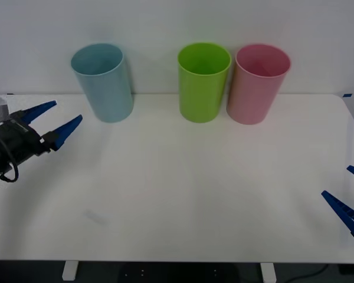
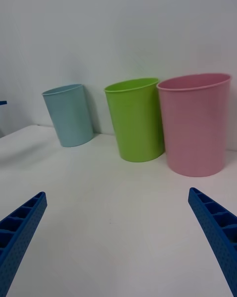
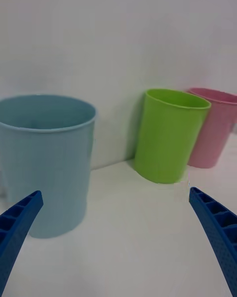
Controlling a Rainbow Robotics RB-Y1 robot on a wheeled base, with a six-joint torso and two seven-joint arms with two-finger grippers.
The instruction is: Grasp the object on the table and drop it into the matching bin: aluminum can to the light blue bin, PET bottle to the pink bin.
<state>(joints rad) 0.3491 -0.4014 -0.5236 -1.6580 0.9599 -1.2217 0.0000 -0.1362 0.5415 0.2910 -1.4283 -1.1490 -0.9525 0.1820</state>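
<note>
Can location: none lies on the table point(image 1: 183, 194); whether it sits inside the blue bin point(image 1: 102, 82) cannot be told, since the bin's floor is hidden. Blue bin stands upright at upper left of the front view, well apart from the green bin point(image 1: 203, 81), which stands just beside the pink bin point(image 1: 258, 84) at upper centre and right. Left gripper point(image 1: 51, 123) hangs at the left edge, near the blue bin, fingers spread wide and empty; the left wrist view puts the blue bin point(image 3: 47, 161) close ahead. Right gripper point(image 1: 353, 197) sits low at the right edge, fingers wide, empty. Judgement: the drop looks complete. To finish well, draw the left arm back level, clear of the bin's rim, so nothing tips.
</note>
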